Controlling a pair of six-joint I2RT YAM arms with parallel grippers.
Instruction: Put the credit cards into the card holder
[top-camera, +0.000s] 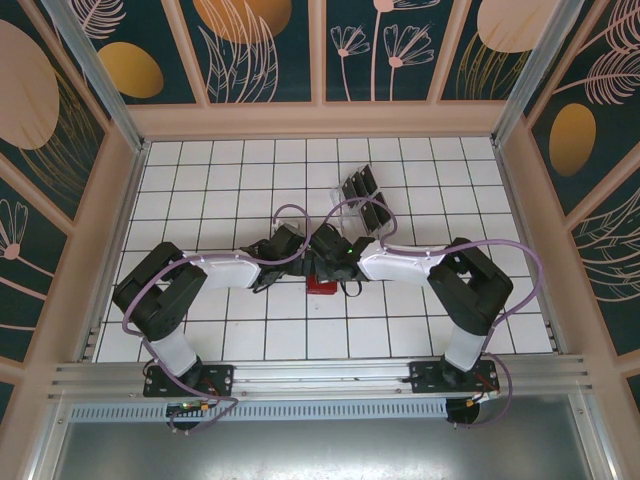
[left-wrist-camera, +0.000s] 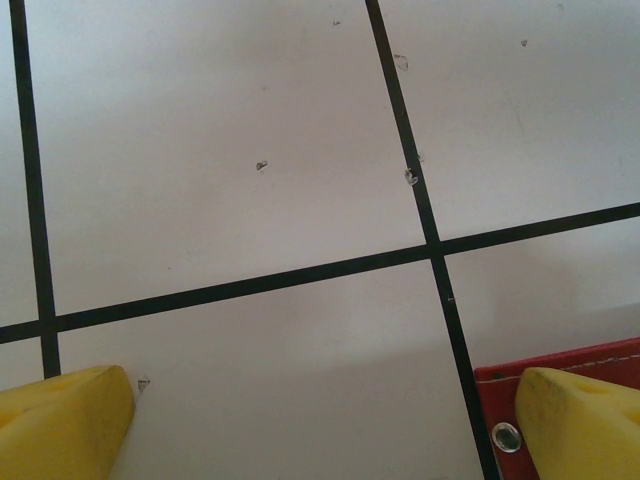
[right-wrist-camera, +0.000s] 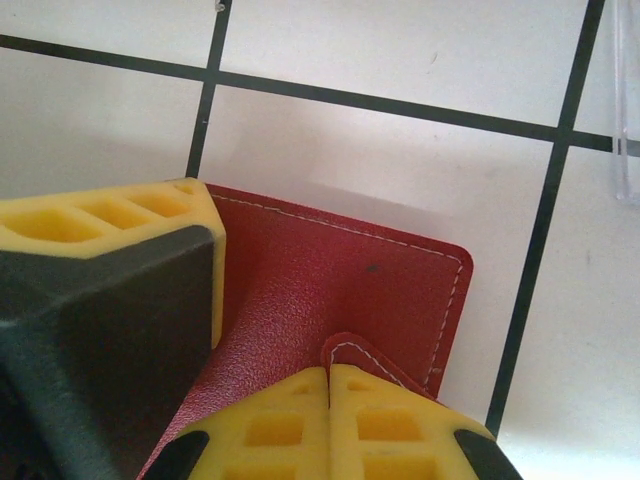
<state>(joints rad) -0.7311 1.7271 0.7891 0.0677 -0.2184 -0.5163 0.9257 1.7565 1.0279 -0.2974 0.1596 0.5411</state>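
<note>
Our right gripper (right-wrist-camera: 330, 385) pinches the wallet (right-wrist-camera: 340, 280) by its tab, the cover spreading ahead, one corner under the right finger of our wide-open left gripper (left-wrist-camera: 322, 400).

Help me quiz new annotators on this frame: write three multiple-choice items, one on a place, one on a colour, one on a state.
1. Where do the credit cards stand? A in the clear rack; B inside the card holder; C in a claw.
2. The card holder is: A blue; B red; C green.
3. The left claw is: A shut on a card; B shut empty; C open.
Key: A, the black cards stand in the rack's slots; B, its stitched surface is red; C, its yellow fingers stand far apart.
</note>
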